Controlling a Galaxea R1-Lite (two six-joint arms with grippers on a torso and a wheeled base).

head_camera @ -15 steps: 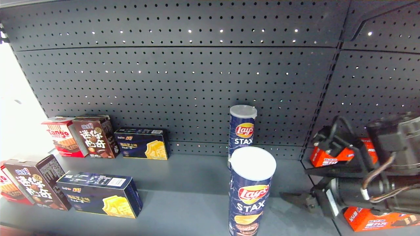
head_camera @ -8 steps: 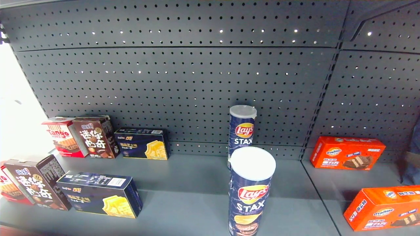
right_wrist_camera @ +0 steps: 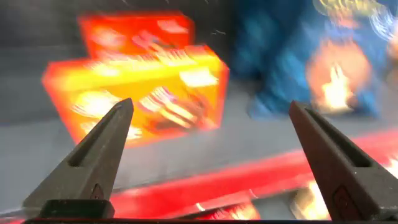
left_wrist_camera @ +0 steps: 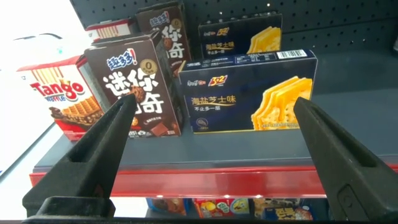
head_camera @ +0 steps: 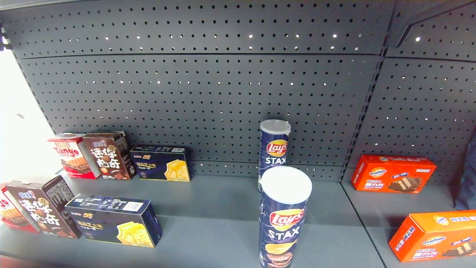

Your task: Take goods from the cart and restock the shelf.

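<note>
Two blue chip cans stand on the grey shelf [head_camera: 215, 208], one near the front [head_camera: 284, 217] and one behind it by the pegboard [head_camera: 274, 149]. Dark blue cracker boxes [head_camera: 115, 220], brown cookie boxes [head_camera: 41, 206] and a red wafer box [head_camera: 70, 154] sit on the shelf's left part. My left gripper [left_wrist_camera: 211, 109] is open, held in front of the shelf edge facing the dark blue cracker box [left_wrist_camera: 249, 90] and brown cookie box [left_wrist_camera: 140, 84]. My right gripper [right_wrist_camera: 211, 109] is open with nothing between its fingers, facing blurred orange boxes [right_wrist_camera: 140, 87].
Two orange boxes [head_camera: 392, 174] [head_camera: 433, 234] lie on the shelf section to the right. A perforated dark back panel [head_camera: 208, 93] rises behind the goods. A red strip [left_wrist_camera: 186, 183] runs along the shelf's front edge, with more packs on the shelf below it.
The right arm, which stood at the right of the head view a second ago, has withdrawn out of it, uncovering the two orange boxes. The goods have not moved.
</note>
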